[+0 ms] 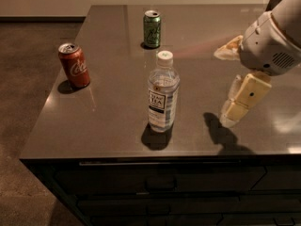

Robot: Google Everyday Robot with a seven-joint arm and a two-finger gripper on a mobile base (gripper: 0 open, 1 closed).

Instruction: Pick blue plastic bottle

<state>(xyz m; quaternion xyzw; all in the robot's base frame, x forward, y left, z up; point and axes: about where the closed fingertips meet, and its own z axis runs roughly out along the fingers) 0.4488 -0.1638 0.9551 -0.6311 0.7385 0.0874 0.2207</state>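
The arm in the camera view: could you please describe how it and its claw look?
The arm has a rounded white shell with a small slotted vent on its side. The claw, over the table to the right of the bottle, is boxy and cream-coloured, with one small dark dot. No cables show.
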